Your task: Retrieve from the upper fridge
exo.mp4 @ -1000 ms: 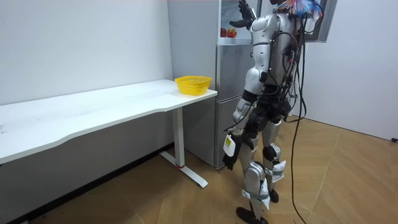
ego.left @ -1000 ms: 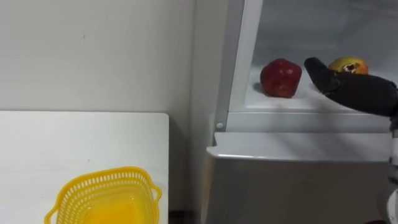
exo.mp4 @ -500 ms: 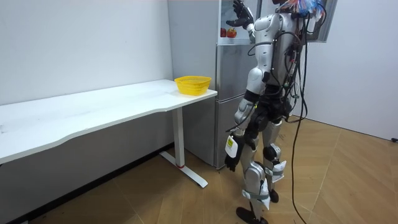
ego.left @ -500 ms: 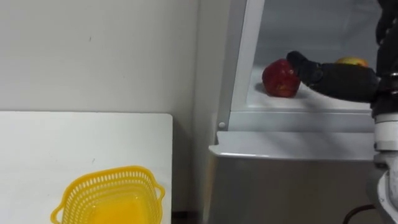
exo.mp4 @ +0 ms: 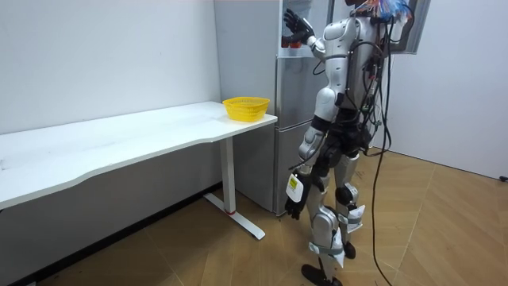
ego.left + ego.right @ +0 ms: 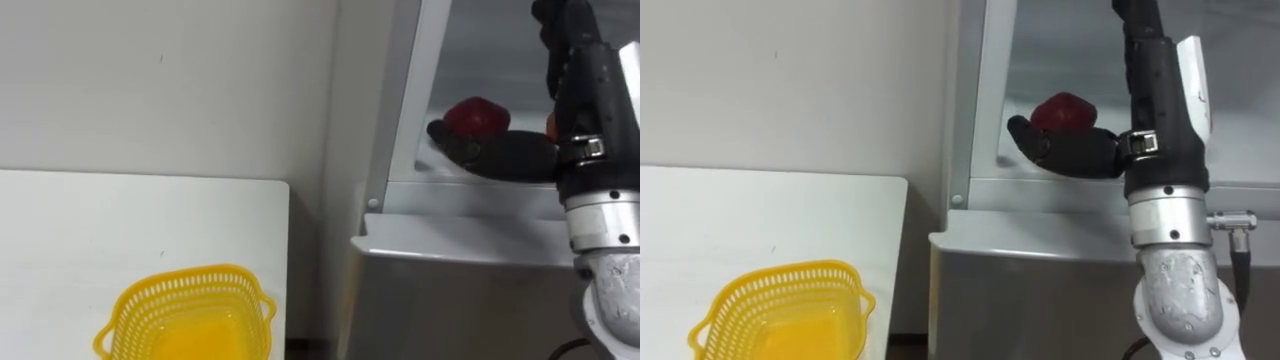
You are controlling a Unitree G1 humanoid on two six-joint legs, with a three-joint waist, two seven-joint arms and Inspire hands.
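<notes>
A red apple [image 6: 478,116] sits on the shelf [image 6: 470,190] of the open upper fridge. An orange fruit [image 6: 550,124] beside it is mostly hidden behind my wrist. My right hand [image 6: 500,157] is raised inside the compartment and is open. Its thumb lies along the shelf just in front of and below the apple, and its fingers [image 6: 556,25] point up beside the apple. I cannot tell whether the thumb touches the apple. In the room view I stand facing the fridge [image 5: 298,119], right hand [image 5: 297,26] up, and my left hand [image 5: 293,206] hangs by my thigh.
A yellow mesh basket [image 6: 190,310] stands empty on the white table [image 6: 100,230], near the end closest to the fridge. The closed lower fridge door [image 6: 450,290] is below the shelf. The fridge's left frame [image 6: 400,100] stands between the wall and the apple.
My right hand has swung left across the shelf, from beside the orange fruit to in front of the apple, and the forearm now stands upright. The view has shifted slightly.
</notes>
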